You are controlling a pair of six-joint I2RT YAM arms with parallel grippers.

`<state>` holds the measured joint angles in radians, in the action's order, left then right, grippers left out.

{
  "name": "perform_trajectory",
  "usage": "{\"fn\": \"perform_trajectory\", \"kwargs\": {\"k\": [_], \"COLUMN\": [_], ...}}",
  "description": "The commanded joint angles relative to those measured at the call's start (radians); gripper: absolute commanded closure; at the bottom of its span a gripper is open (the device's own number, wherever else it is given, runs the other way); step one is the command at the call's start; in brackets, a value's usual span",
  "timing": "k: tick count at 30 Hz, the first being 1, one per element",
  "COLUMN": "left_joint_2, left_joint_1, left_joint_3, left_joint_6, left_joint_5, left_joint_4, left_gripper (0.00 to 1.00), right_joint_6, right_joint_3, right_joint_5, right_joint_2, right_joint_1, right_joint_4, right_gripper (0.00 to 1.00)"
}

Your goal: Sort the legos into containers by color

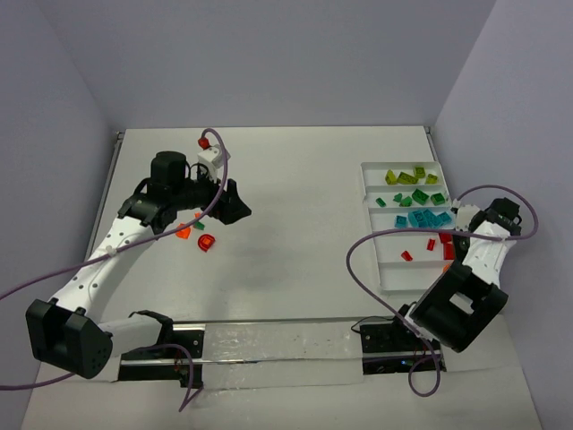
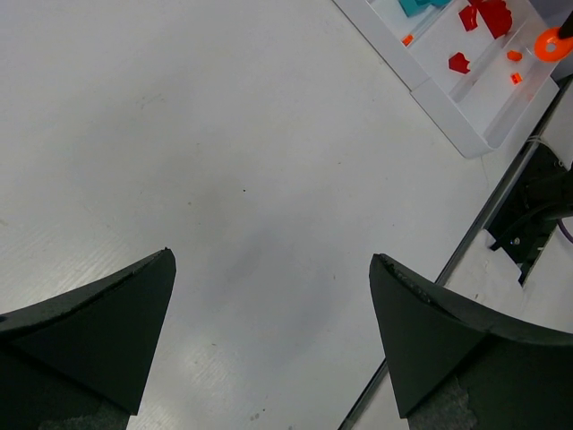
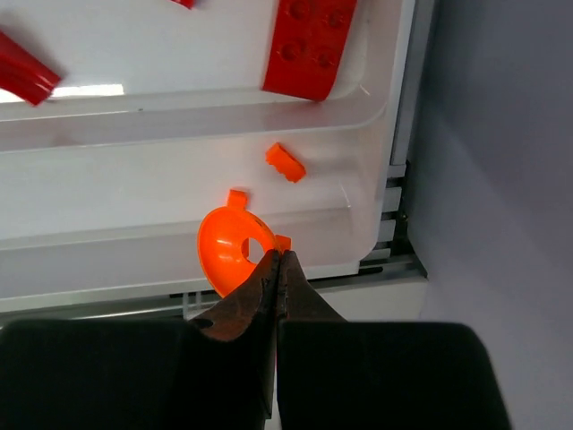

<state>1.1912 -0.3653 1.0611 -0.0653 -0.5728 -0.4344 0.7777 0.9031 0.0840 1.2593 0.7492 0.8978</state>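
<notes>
Pale bench (image 1: 295, 197), lilac walls (image 1: 269, 63): the right end effector (image 3: 276, 255), jaws pinched together on an orange lego (image 3: 228, 251), hangs over the end compartment of the tray (image 3: 376, 107), apparently to drop it beside the orange brick (image 3: 286, 162) there, while the left end effector (image 2: 271, 257) gapes empty.

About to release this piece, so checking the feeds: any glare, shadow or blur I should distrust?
Top external: even light, soft shadow on the table beside the left arm. Left wrist: left gripper a dark silhouette, tray sharp. Right wrist: glare patch on the tray floor; orange piece in the shut right gripper is sharp.
</notes>
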Motion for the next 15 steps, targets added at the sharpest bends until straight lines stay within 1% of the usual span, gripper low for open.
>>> {"fn": "perform_trajectory", "kwargs": {"k": [1,5,8,10,11,12,14,15], "left_joint_2": [0.013,0.021,0.015,0.024,0.027,0.030,0.040,0.049], "left_joint_1": [0.005,0.012,0.031,0.049,0.049,0.067,0.090,0.116], "left_joint_3": [0.026,0.045,0.031,0.031,0.031,0.031,0.033,0.045], "left_joint_6": [0.025,0.048,0.049,0.052,0.053,0.052,0.055,0.086], "left_joint_5": [0.018,0.048,0.036,0.028,0.028,0.036,0.049,0.065], "left_joint_4": [-0.015,-0.056,-0.060,-0.078,-0.078,-0.084,-0.095,-0.122], "left_gripper": [0.01,0.01,0.01,0.01,0.01,0.01,0.01,0.03], "right_joint_6": [0.059,0.075,0.072,0.064,0.060,0.057,0.043,0.038], "right_joint_3": [-0.013,-0.032,-0.038,-0.027,-0.027,-0.017,-0.007,0.001], "right_joint_5": [-0.034,-0.035,-0.020,-0.010,-0.007,-0.004,0.005,0.008], "right_joint_2": [0.055,0.095,0.106,0.139,0.140,0.160,0.176,0.185], "right_joint_1": [0.030,0.051,0.053,0.052,0.052,0.052,0.053,0.051], "right_joint_4": [-0.062,-0.094,-0.120,-0.125,-0.128,-0.128,-0.128,-0.126], "right_gripper": [1.00,1.00,1.00,0.95,0.94,0.89,0.80,0.68]}}
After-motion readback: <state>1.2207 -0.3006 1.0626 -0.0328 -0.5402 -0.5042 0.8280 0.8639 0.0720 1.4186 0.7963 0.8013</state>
